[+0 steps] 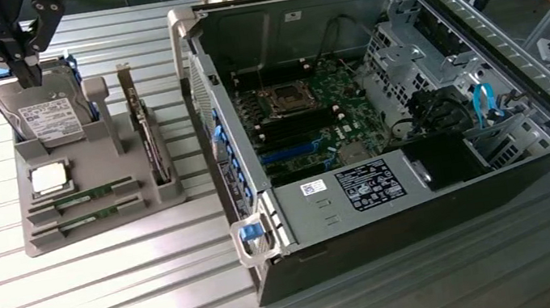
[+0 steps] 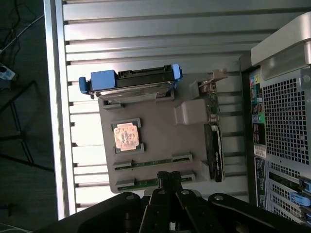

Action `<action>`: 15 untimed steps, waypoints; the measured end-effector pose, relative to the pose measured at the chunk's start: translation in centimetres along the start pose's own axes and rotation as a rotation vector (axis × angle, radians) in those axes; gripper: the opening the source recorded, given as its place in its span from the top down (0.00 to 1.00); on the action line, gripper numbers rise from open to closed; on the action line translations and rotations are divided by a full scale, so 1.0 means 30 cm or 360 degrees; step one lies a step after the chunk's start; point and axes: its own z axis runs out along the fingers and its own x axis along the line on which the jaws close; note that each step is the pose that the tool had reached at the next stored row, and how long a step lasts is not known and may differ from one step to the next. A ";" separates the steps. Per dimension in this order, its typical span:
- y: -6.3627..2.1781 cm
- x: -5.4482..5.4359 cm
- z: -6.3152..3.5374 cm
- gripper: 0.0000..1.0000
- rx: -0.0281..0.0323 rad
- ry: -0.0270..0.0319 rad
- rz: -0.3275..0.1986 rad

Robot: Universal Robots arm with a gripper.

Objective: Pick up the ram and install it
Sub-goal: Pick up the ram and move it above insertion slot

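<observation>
Hand is pinched shut w/ nothing in it, hanging over the hard drive. Ram sits edge-up in its grey tray slot by the CPU, prob for easy pinching.

Exterior view high, angled down over table, wrist view overhead, both sharing parts tray

Ribbed table is glossy bare metal; holder tray, matt grey plastic; computer case, dull sheet metal.
</observation>
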 end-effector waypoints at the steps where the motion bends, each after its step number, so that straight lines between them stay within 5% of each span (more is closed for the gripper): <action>1: 0.000 0.000 0.000 0.89 -0.00002 0.00005 -0.0009; 15: 0.000 -0.001 0.000 0.89 -0.00027 0.00187 -0.0131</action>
